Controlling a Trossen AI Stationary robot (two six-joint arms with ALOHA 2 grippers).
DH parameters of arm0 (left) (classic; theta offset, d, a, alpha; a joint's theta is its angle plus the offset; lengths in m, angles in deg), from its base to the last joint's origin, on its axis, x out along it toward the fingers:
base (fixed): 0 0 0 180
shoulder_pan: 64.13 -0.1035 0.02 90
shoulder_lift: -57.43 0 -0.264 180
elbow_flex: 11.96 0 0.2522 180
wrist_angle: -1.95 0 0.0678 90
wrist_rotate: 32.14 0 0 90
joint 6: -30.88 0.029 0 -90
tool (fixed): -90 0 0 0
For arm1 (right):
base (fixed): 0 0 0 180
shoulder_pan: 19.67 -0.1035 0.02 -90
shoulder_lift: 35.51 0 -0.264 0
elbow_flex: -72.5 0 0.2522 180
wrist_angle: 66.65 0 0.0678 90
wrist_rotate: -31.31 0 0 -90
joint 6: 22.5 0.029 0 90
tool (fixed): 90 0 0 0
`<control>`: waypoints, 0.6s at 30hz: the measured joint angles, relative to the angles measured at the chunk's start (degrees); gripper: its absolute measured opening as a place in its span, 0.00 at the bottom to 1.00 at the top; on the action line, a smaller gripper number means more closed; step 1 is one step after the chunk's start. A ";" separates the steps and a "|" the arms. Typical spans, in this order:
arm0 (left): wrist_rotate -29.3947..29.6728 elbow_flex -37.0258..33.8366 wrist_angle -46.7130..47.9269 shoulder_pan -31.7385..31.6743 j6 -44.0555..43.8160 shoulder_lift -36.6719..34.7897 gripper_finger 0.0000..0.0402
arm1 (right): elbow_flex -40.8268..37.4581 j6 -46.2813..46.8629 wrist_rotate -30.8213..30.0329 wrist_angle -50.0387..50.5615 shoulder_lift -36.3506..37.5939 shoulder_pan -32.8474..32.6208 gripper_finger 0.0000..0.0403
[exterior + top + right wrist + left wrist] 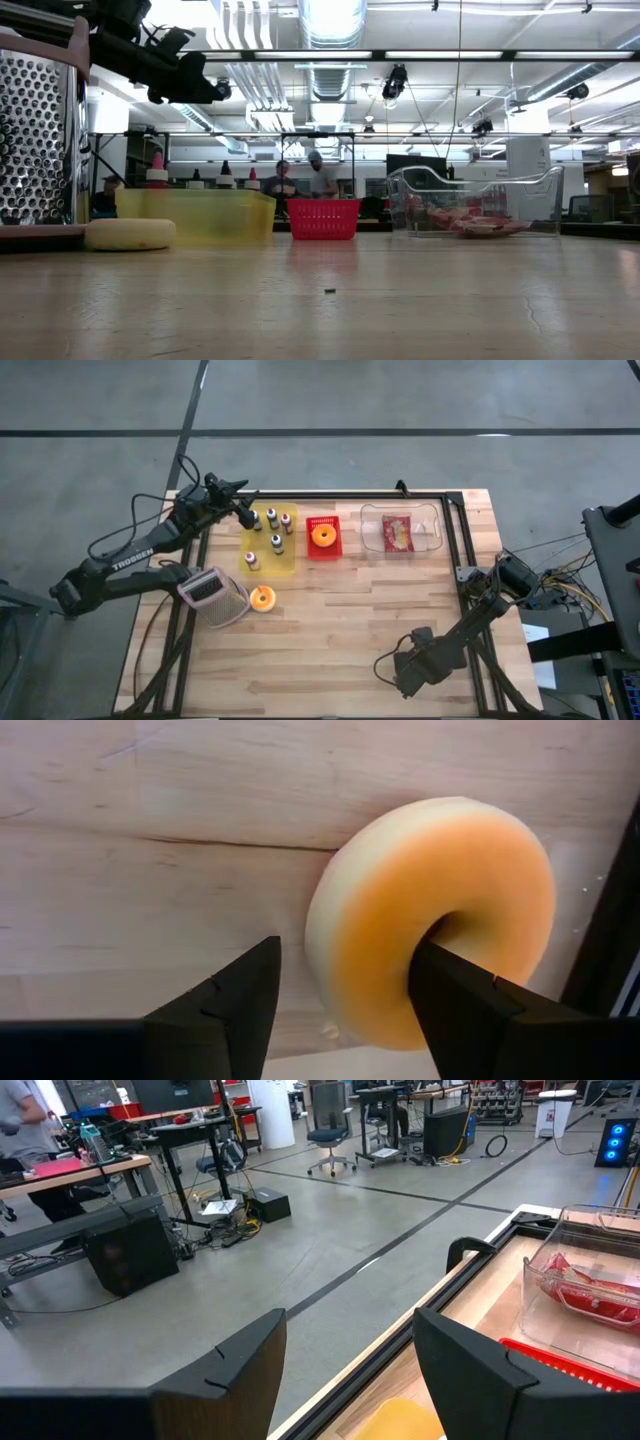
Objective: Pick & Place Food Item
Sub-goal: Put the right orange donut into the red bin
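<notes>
My right gripper (402, 678) is low over the table near its front edge, right of the middle. In the right wrist view it (345, 1005) is open around an orange-topped donut (440, 920) on the wood. One finger (470, 1010) is at the donut's hole; the other (220, 1015) stands apart from its outer rim. The arm hides this donut in the high view. My left gripper (247, 517) is open and empty, raised over the far left of the yellow tray (270, 540). A second donut (322, 535) lies in a red basket (323, 552). My right gripper has one finger (470, 1010) at the donut's hole (450, 930), coming from above and pointing down. I cannot tell whether it touches the donut. The other finger is clear of the rim. The donut rests on the table.
A third donut (262, 598) lies beside a metal grater (212, 597) at the left. The yellow tray holds several small bottles. A clear container (400, 530) with a red packet stands at the far right. Open wood lies in the middle of the table (350, 620).
</notes>
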 joint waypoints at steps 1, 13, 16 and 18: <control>0.00 0.02 -0.02 0.00 -0.01 -0.02 0.55 | -0.05 -0.02 0.00 0.01 -0.01 0.00 0.49; -0.02 0.00 0.00 0.00 -0.01 -0.01 0.55 | -0.05 -0.39 -0.47 0.02 -0.01 0.00 0.34; -0.01 0.00 -0.02 0.00 -0.01 -0.01 0.55 | -0.05 -0.44 -0.73 0.02 -0.01 0.00 0.33; 0.00 0.00 0.00 0.00 -0.01 0.00 0.55 | -0.05 -0.52 -1.44 0.02 -0.02 0.00 0.33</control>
